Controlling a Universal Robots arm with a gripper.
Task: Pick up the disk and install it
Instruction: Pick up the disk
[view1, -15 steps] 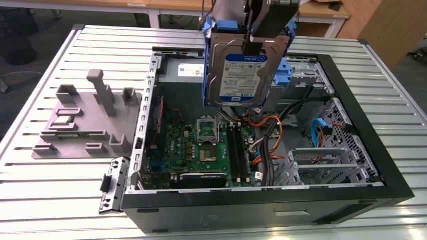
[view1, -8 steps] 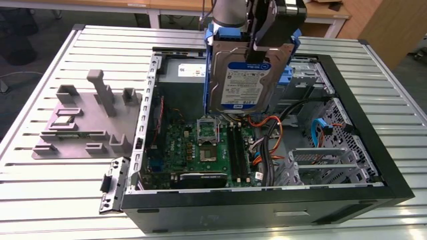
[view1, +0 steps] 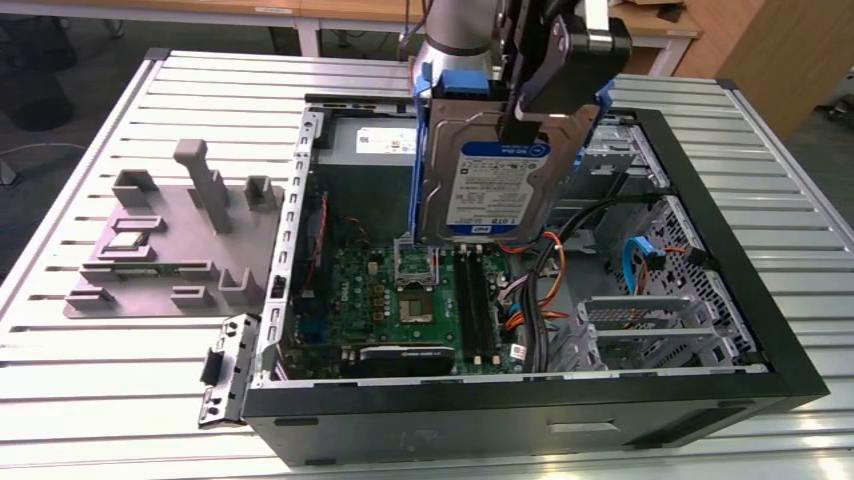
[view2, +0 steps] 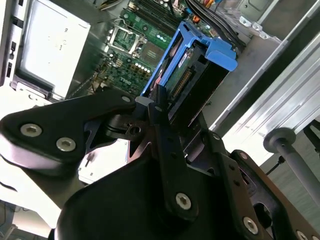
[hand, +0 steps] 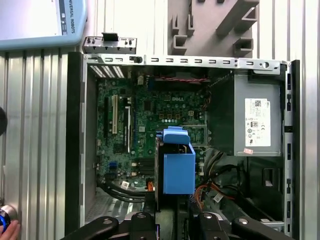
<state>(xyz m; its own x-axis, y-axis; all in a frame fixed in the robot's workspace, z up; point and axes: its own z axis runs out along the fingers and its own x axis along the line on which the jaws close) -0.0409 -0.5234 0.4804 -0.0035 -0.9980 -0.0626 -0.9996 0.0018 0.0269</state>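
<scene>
Silver with a blue plastic bracket round its edges, the disk (view1: 487, 185) hangs upright in the air over the open computer case (view1: 767, 345). The tool (view1: 521, 125) holds it at its upper end, closed firmly on it, with one black finger lying down across the top of the white-and-blue label. In the exterior view the disk's lower edge is above the green motherboard (view1: 407, 300) and clear of it. The grey power-supply box (view1: 367, 145) lies beyond it toward the exterior view's left, and the metal drive cage (view1: 654, 320) sits lower toward the exterior view's right. Orange and black cables (view1: 554, 270) run between the board and that cage. In the second wrist view the fingers (view2: 162, 130) press against the drive's flat faces, and its connector end points up toward the tool. In the first wrist view the blue bracket (hand: 177, 167) is just beyond the tool, over the middle of the case. The case lies on its side on a slatted metal counter (view1: 107, 400). A grey moulded fixture (view1: 174, 240) rests on the counter beside it, at the exterior view's left.
</scene>
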